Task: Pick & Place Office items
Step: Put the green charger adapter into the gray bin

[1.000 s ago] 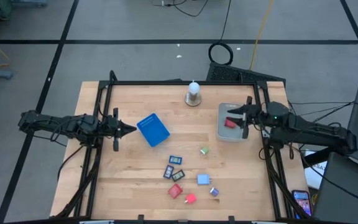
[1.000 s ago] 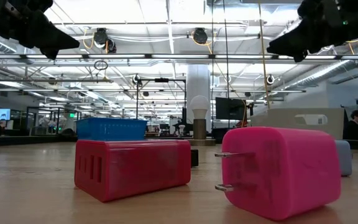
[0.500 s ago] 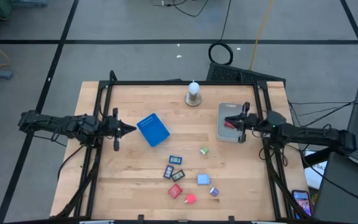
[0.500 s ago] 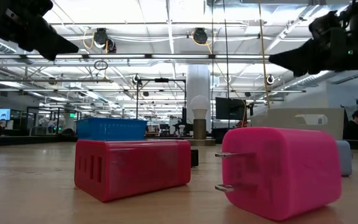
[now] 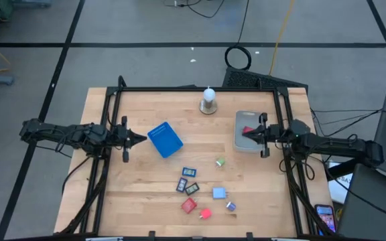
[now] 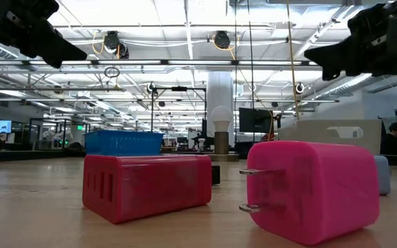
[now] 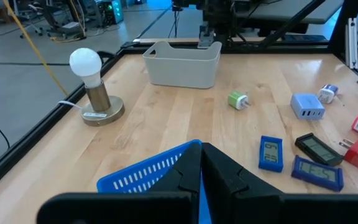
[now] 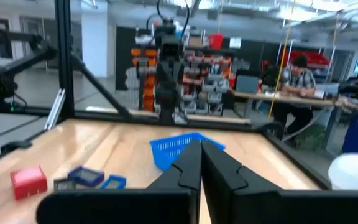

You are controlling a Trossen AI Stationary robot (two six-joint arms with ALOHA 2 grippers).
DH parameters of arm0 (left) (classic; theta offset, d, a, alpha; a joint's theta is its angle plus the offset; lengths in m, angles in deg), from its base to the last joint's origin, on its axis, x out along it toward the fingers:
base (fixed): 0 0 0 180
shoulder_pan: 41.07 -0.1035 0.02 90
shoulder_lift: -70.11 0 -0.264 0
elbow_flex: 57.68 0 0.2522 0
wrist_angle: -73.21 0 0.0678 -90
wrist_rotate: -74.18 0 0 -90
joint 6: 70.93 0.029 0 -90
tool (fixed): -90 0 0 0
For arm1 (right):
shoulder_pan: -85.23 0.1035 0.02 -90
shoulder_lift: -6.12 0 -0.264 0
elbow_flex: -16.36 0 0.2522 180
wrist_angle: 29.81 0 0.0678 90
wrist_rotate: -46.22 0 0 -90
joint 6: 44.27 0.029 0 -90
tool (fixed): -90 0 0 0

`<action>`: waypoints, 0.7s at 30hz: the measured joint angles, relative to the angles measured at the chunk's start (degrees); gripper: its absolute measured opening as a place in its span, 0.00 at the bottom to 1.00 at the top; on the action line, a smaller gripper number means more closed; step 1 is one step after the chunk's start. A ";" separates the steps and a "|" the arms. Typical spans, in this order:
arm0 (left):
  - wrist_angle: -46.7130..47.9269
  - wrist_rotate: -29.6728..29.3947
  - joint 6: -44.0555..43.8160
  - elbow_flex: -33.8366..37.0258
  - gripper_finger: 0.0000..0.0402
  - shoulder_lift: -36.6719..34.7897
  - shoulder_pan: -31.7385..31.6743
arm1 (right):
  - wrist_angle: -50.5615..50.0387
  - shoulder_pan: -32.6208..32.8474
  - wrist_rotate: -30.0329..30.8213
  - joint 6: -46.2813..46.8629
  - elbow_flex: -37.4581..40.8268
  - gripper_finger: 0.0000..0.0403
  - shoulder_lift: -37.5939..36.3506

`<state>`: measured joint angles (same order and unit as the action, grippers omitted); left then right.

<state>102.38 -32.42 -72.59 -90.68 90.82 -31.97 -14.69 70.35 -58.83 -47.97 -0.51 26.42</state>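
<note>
Several small office items lie on the near half of the table: a green plug (image 5: 220, 161), small clock-like blue and dark pieces (image 5: 189, 172), a light blue block (image 5: 218, 193), a purple one (image 5: 230, 206), a red charger (image 5: 189, 205) (image 6: 147, 186) and a pink plug (image 5: 205, 213) (image 6: 312, 189). Another red piece (image 5: 247, 130) lies in the grey bin (image 5: 240, 142). My right gripper (image 5: 246, 132) (image 8: 201, 149) hovers level above that bin, shut and empty. My left gripper (image 5: 141, 139) (image 7: 201, 152) waits shut beside the blue basket (image 5: 165, 139).
A white bulb on a round base (image 5: 208, 100) stands near the far edge, left of the bin. The black frame posts (image 5: 120, 84) rise at the table's sides. Bare wood lies between the basket and the bin. A person sits in the room beyond (image 8: 297, 71).
My right gripper has sunk a little over the bin and drawn back slightly toward the table's right edge, its arm flattening out. The red piece stays in the bin.
</note>
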 joint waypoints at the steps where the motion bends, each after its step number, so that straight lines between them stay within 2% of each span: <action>1: 0.29 0.00 -0.10 0.00 0.04 0.01 0.00 | -0.30 0.00 0.00 0.02 0.00 0.00 -1.01; 13: 1.61 0.00 -2.03 0.00 0.04 0.02 -0.02 | -11.65 0.00 0.04 1.27 0.07 0.00 -13.26; 21: 1.37 -1.86 -5.06 0.00 0.04 0.01 -0.09 | -16.39 0.00 -0.04 1.51 0.11 0.00 -15.01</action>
<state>103.75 -34.29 -77.65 -90.68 90.82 -32.06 -31.08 70.35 -58.88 -46.47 -0.40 11.42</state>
